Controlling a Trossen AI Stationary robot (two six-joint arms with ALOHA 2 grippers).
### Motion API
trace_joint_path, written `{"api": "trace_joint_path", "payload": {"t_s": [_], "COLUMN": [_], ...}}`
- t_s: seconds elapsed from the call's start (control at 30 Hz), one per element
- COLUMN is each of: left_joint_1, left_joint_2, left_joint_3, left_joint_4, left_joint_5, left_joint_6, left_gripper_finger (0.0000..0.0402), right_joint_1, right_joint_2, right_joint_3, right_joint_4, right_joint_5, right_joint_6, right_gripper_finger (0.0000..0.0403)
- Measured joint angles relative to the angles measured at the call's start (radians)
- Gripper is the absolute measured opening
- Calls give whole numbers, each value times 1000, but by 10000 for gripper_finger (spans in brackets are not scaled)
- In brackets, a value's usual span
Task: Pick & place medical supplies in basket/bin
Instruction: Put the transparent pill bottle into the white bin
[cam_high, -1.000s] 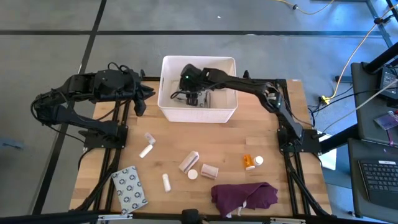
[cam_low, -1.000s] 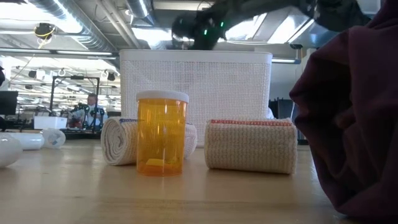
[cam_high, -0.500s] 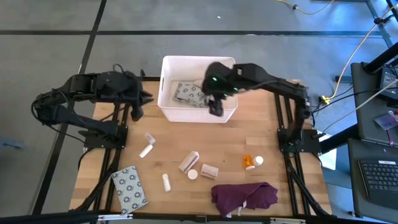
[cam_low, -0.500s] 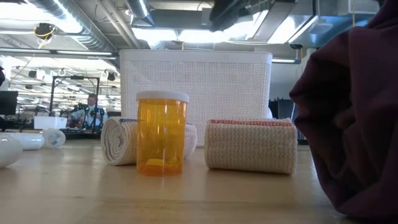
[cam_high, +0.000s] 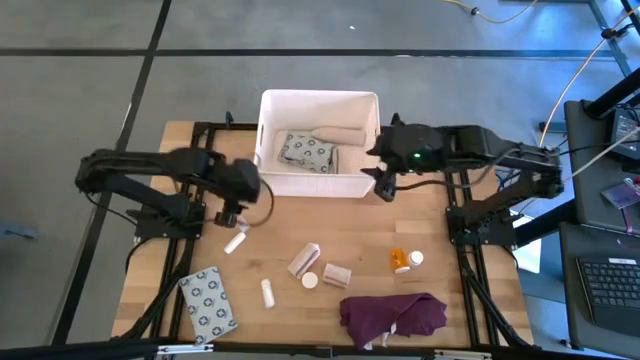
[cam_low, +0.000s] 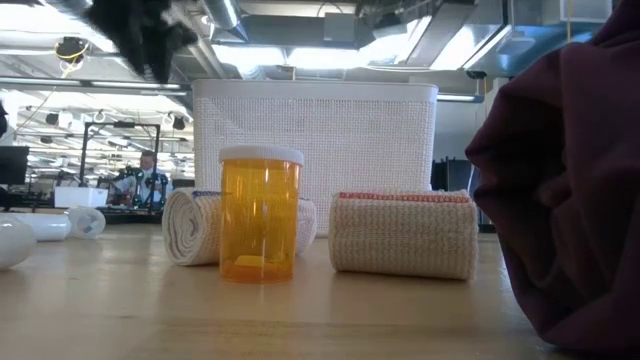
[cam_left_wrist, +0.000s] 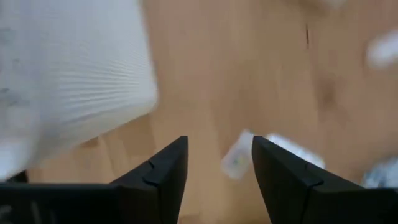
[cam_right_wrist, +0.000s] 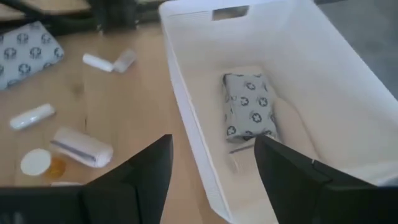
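Nearest the front edge of the table (cam_high: 440, 300) lay a flat patterned packet (cam_high: 209, 301). It looked light and soft, so it would likely bend; a pinch across one thin edge seemed best. A little farther in were a small white tube (cam_high: 267, 292), two beige rolls (cam_high: 304, 259) (cam_high: 337, 275) and the orange pill bottle (cam_high: 400, 260). The rolls looked squashy and easy to squeeze around the middle. The bottle looked hard, smooth and maybe slippery, so its round body was the place to hold.

Farther on, another small white tube (cam_high: 235, 242) lay just under the left gripper (cam_high: 232, 213). In the left wrist view this tube (cam_left_wrist: 237, 159) showed partly behind the right one of the two fingers (cam_left_wrist: 163, 172), which stood apart with nothing in them. It looked light and could roll away, so the fingers should close across its middle.

Farthest back stood the white bin (cam_high: 368, 184), with a patterned packet (cam_high: 307, 152) and a beige roll (cam_high: 335, 135) already inside. The right gripper (cam_high: 383, 182) hung just beside the bin's outer wall, its fingers (cam_right_wrist: 135, 172) apart and empty.
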Motion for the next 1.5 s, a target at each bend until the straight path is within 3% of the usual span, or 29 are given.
{"api": "trace_joint_path", "payload": {"t_s": [0.27, 0.57, 1.23, 1.5], "left_joint_1": [-43, -67, -66, -66], "left_joint_2": [141, 238, 259, 355], "left_joint_3": [-195, -324, -336, -336], "left_joint_4": [3, 161, 213, 209], "left_joint_5": [1, -15, 38, -3], "left_joint_6": [96, 154, 209, 214], "left_gripper_finger": [151, 148, 155, 155], "right_joint_1": [27, 27, 27, 27], "right_joint_2": [-69, -66, -67, -67], "right_joint_3": [-156, -179, -179, -179], "right_joint_4": [58, 74, 73, 72], "right_joint_5": [64, 65, 65, 65], "right_joint_6": [53, 28, 24, 25], "right_gripper_finger": [228, 228, 228, 228]}}
